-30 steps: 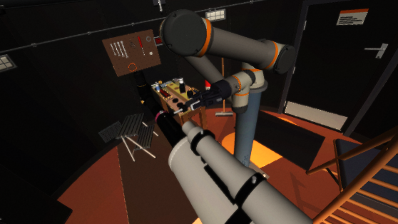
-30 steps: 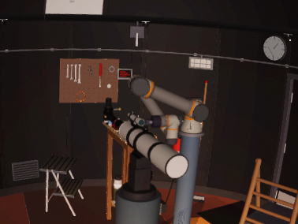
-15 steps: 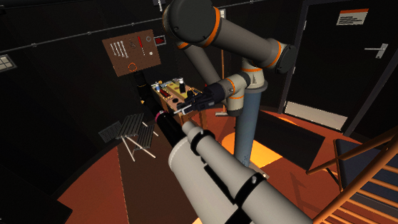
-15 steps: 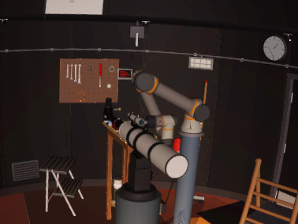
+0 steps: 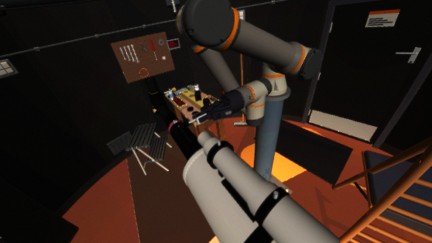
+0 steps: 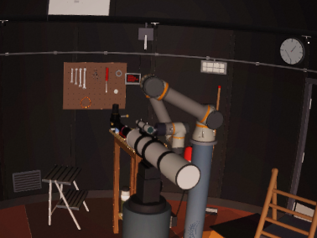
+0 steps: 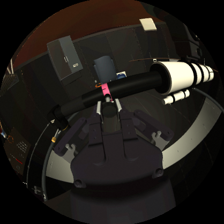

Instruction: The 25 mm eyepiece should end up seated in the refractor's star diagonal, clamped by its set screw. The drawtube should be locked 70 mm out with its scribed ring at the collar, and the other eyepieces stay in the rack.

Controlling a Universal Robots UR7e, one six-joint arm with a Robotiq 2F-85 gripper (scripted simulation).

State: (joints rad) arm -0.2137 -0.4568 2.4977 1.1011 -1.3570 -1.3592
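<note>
The black drawtube (image 7: pixel 126 85) stands out of the cream refractor tube (image 7: pixel 182 76), with a pink scribed ring (image 7: pixel 105 89) around it partway along. A small dark knob (image 7: pixel 109 109) on the drawtube's near side sits between the fingers of my gripper (image 7: pixel 109 105), which is closing around it. The drawtube's far end carries the black star diagonal (image 5: pixel 153 93). From the side, my gripper (image 5: pixel 197 118) reaches in just beside the pink ring (image 5: pixel 173 124). The eyepiece rack (image 5: pixel 189 98) on the wooden table holds dark eyepieces (image 5: pixel 197 93).
A pegboard with tools (image 5: pixel 142 56) hangs on the wall behind the table. A folding step stool (image 5: pixel 143 145) stands left of the telescope. My grey pedestal (image 5: pixel 267 139) rises to the right, and a wooden ladder (image 5: pixel 391 193) leans at far right.
</note>
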